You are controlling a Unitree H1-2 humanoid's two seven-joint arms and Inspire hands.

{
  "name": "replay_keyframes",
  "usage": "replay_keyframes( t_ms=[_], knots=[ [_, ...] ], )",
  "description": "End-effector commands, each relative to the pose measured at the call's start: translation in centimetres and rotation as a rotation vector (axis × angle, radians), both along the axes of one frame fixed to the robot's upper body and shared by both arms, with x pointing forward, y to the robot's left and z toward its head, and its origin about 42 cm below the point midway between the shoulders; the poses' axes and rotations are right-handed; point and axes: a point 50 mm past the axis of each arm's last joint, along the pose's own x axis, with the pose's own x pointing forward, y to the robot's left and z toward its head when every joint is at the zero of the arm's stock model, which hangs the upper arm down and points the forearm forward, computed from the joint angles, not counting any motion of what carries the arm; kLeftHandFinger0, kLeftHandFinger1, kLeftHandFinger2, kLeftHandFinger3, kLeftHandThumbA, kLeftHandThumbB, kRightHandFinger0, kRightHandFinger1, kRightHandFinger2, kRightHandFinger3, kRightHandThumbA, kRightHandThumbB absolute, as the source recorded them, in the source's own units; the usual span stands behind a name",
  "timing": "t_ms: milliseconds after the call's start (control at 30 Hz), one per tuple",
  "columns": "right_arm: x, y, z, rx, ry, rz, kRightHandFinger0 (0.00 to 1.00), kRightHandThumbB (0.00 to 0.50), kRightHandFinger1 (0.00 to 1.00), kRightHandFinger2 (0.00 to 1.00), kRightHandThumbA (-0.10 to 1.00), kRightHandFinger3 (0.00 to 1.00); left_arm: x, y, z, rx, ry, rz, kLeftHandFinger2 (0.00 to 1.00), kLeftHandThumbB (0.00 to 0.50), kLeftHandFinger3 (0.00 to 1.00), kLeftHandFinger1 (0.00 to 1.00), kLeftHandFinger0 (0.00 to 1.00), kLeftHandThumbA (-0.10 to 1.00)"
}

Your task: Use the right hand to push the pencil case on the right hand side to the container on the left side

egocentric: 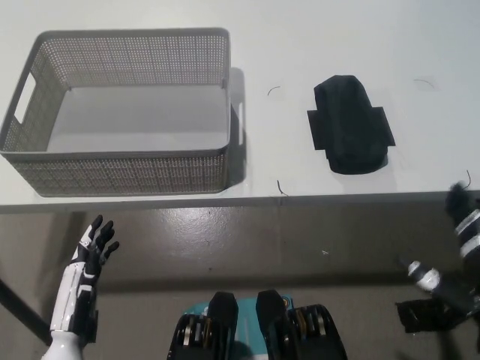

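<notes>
white table [300,30] | basket [120,176] left, pencil case [350,126] right | left hand [94,251] fingers apart | right hand [465,217] unclear

The right hand [463,217] is cut by the right picture edge and blurred; its fingers cannot be judged. The counter [420,45] runs past the top edge.

A white table [150,15] above grey floor [247,240].
</notes>
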Motion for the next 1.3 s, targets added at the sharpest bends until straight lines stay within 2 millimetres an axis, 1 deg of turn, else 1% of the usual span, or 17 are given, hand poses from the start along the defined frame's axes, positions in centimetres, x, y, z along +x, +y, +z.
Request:
replay_keyframes(
  t_ms=[0, 67, 167, 300, 400, 467, 500, 600, 633, 733, 800, 833, 900, 1000, 1067, 1133, 1267],
  knots=[
    [2.1, -1.8, 4.7, -0.016, -0.109, 0.006, 1.00, 0.192, 1.00, 1.00, 1.00, 1.00, 0.4, 0.7, 1.7, 0.010, -0.104, -0.013, 1.00, 0.132, 1.00, 1.00, 1.00, 0.90],
    [2.6, -2.1, 5.4, -0.011, -0.108, 0.008, 1.00, 0.213, 1.00, 1.00, 1.00, 1.00, 0.4, 0.7, 1.6, 0.010, -0.102, -0.015, 1.00, 0.138, 1.00, 1.00, 1.00, 0.90],
    [4.9, -3.1, 7.3, -0.031, -0.128, 0.029, 1.00, 0.191, 1.00, 1.00, 1.00, 1.00, 0.4, 0.5, 1.7, 0.009, -0.104, -0.016, 1.00, 0.143, 1.00, 1.00, 1.00, 0.90],
    [7.9, -4.0, 9.2, -0.059, -0.133, 0.030, 1.00, 0.208, 1.00, 1.00, 1.00, 1.00, 0.3, 0.5, 1.7, 0.012, -0.105, -0.018, 1.00, 0.143, 1.00, 1.00, 1.00, 0.92],
    [10.7, -4.4, 10.8, -0.102, -0.142, 0.026, 1.00, 0.252, 1.00, 1.00, 1.00, 1.00, 0.3, 0.6, 1.7, 0.014, -0.107, -0.022, 1.00, 0.144, 1.00, 1.00, 1.00, 0.94],
    [12.9, -4.4, 11.8, -0.124, -0.127, 0.014, 1.00, 0.298, 1.00, 1.00, 1.00, 1.00, 0.2, 0.5, 1.7, 0.015, -0.108, -0.027, 1.00, 0.148, 1.00, 1.00, 1.00, 0.94],
    [13.2, -4.3, 11.9, -0.123, -0.123, 0.013, 1.00, 0.305, 1.00, 1.00, 1.00, 1.00, 0.2, 0.5, 1.8, 0.016, -0.109, -0.027, 1.00, 0.150, 1.00, 1.00, 1.00, 0.94],
    [16.5, -3.9, 13.0, -0.108, -0.107, 0.030, 1.00, 0.335, 1.00, 1.00, 1.00, 1.00, 0.2, 0.5, 1.9, 0.021, -0.111, -0.034, 1.00, 0.158, 1.00, 1.00, 1.00, 0.95],
    [17.5, -3.7, 13.3, -0.115, -0.095, 0.031, 1.00, 0.322, 1.00, 1.00, 1.00, 1.00, 0.2, 0.5, 1.9, 0.021, -0.109, -0.033, 1.00, 0.146, 1.00, 1.00, 1.00, 0.95],
    [19.8, -3.2, 13.8, -0.124, -0.059, 0.028, 1.00, 0.300, 1.00, 1.00, 1.00, 1.00, 0.1, 0.4, 1.8, 0.020, -0.111, -0.032, 1.00, 0.151, 1.00, 1.00, 1.00, 0.94],
    [21.5, -2.8, 14.2, -0.120, -0.026, 0.018, 1.00, 0.325, 1.00, 1.00, 1.00, 1.00, 0.1, 0.4, 1.8, 0.013, -0.110, -0.034, 1.00, 0.153, 1.00, 1.00, 1.00, 0.93],
    [22.7, -2.5, 14.3, -0.115, -0.001, 0.011, 1.00, 0.353, 1.00, 1.00, 1.00, 1.00, 0.1, 0.5, 1.8, 0.019, -0.108, -0.033, 1.00, 0.159, 1.00, 1.00, 1.00, 0.93],
    [23.9, -2.1, 14.3, -0.110, 0.018, 0.013, 1.00, 0.388, 1.00, 1.00, 1.00, 1.00, -0.1, 0.4, 1.7, 0.024, -0.108, -0.031, 1.00, 0.157, 1.00, 1.00, 1.00, 0.94],
    [25.6, -1.3, 14.4, -0.100, 0.051, 0.001, 1.00, 0.386, 1.00, 1.00, 1.00, 1.00, -0.2, 0.2, 1.7, 0.024, -0.098, -0.031, 1.00, 0.166, 1.00, 1.00, 1.00, 0.94],
    [26.6, -0.8, 14.6, -0.104, 0.062, 0.004, 1.00, 0.350, 1.00, 1.00, 1.00, 1.00, -0.1, 0.1, 1.7, 0.026, -0.095, -0.032, 1.00, 0.190, 1.00, 1.00, 1.00, 0.94],
    [27.5, -0.3, 14.6, -0.102, 0.080, 0.005, 1.00, 0.316, 1.00, 1.00, 1.00, 1.00, -0.2, -0.1, 1.7, 0.031, -0.091, -0.032, 1.00, 0.194, 1.00, 1.00, 1.00, 0.94],
    [28.9, 0.6, 14.1, -0.096, 0.142, 0.003, 1.00, 0.308, 1.00, 1.00, 1.00, 1.00, -0.5, -0.3, 1.6, 0.024, -0.084, -0.035, 1.00, 0.200, 1.00, 1.00, 1.00, 0.94]
  ],
)
